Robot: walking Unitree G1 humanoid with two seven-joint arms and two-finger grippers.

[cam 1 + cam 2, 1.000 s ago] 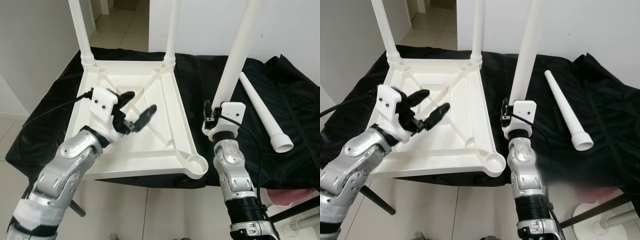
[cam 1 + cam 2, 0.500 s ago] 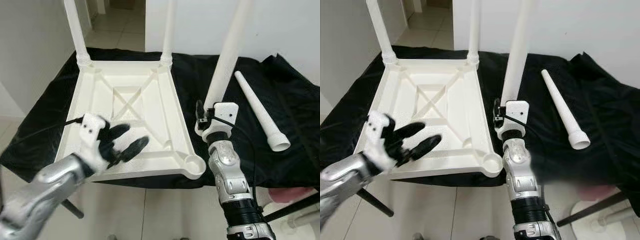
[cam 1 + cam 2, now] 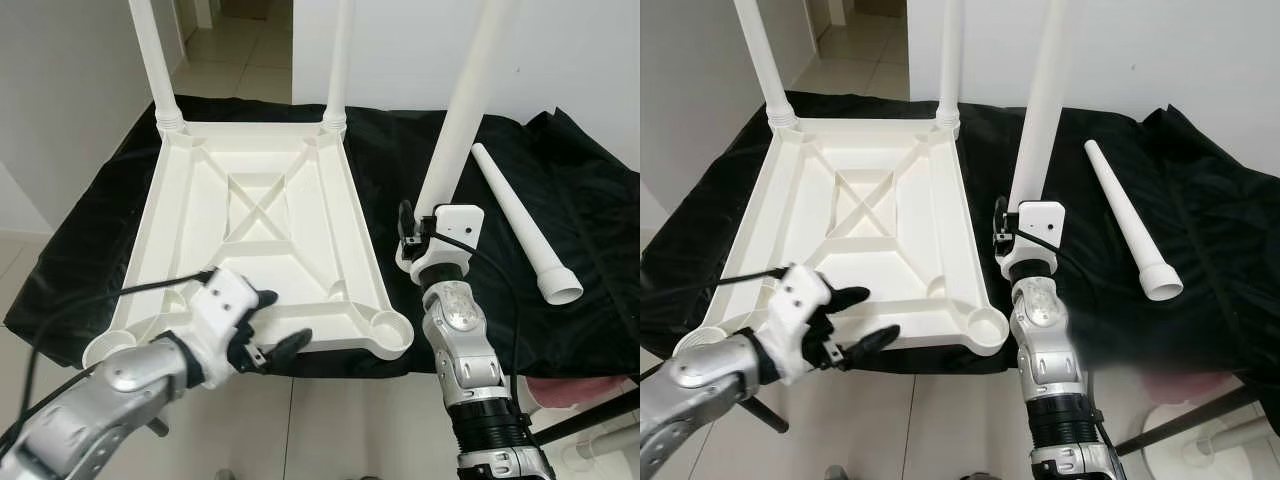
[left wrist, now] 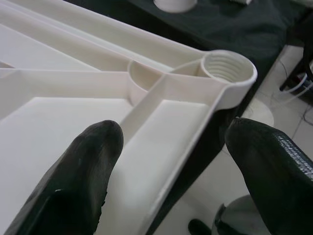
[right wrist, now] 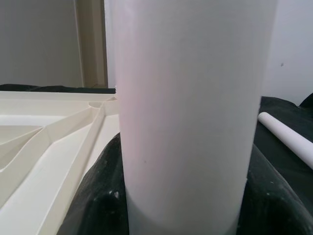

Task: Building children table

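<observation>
left gripper (image 3: 268, 328) now lower at tabletop (image 3: 250, 215) front edge, fingers spread; right gripper (image 3: 422, 232) clamping leg (image 3: 455, 120)

I counted one white tabletop (image 3: 262, 225), upside down on one black cloth (image 3: 590, 230). Table legs, four in all: two screwed upright (image 3: 150, 50) into the far corner sockets, one gripped upright (image 3: 462, 100) beside the tabletop, one lying loose (image 3: 520, 222) on the cloth. Empty threaded sockets at the near corners: two (image 3: 390, 328). Grippers, two: the left gripper (image 3: 266, 325) and the right gripper (image 3: 422, 228)
</observation>
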